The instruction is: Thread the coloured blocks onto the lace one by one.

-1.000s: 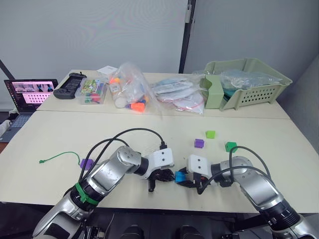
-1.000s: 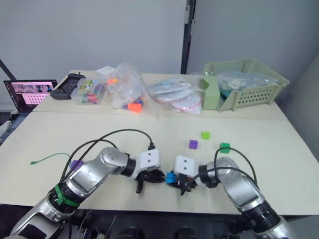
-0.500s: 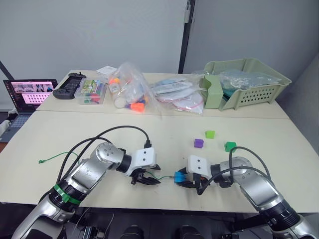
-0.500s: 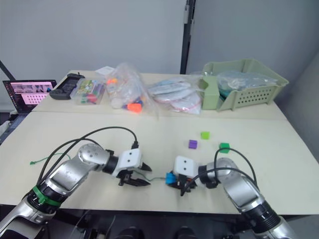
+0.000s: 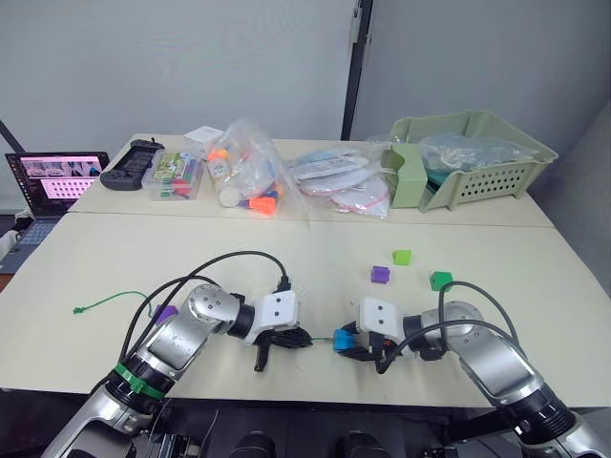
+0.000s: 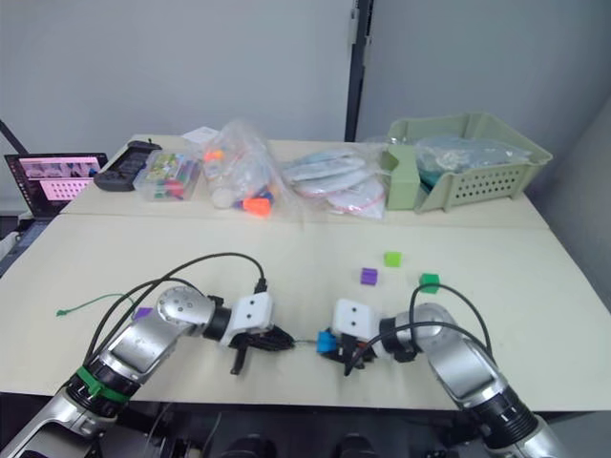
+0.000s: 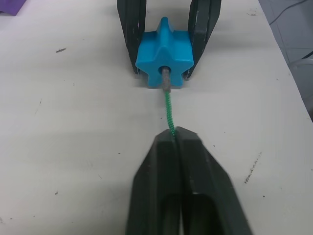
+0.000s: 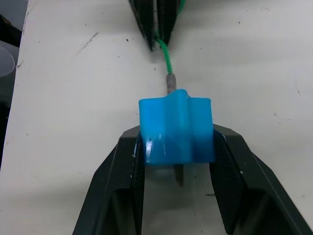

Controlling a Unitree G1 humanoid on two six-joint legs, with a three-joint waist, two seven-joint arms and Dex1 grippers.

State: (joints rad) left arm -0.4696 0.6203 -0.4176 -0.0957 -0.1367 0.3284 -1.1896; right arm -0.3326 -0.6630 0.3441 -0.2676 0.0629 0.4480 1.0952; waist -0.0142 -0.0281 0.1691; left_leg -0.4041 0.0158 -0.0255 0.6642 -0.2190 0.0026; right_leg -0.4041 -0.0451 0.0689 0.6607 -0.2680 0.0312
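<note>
The left hand (image 7: 175,147) had its two black fingers pressed together on the green lace (image 7: 169,111), pinching it just behind the stiff pale tip (image 7: 165,78). That tip was pushed into the centre hole of the blue block (image 7: 164,58), which the right hand (image 8: 175,147) clamped between its fingers just above the table (image 5: 115,258). In the right wrist view the tip came through and showed below the block. The rest of the lace trailed away to the robot's left, ending in a small knot near the table's left edge (image 5: 80,308).

A purple block (image 5: 166,312) lay beside the left arm. Another purple block (image 5: 381,275), the lime green block (image 5: 402,257) and the dark green block (image 5: 440,281) sat loose beyond the right hand. No writing or brand could be read on any of them.
</note>
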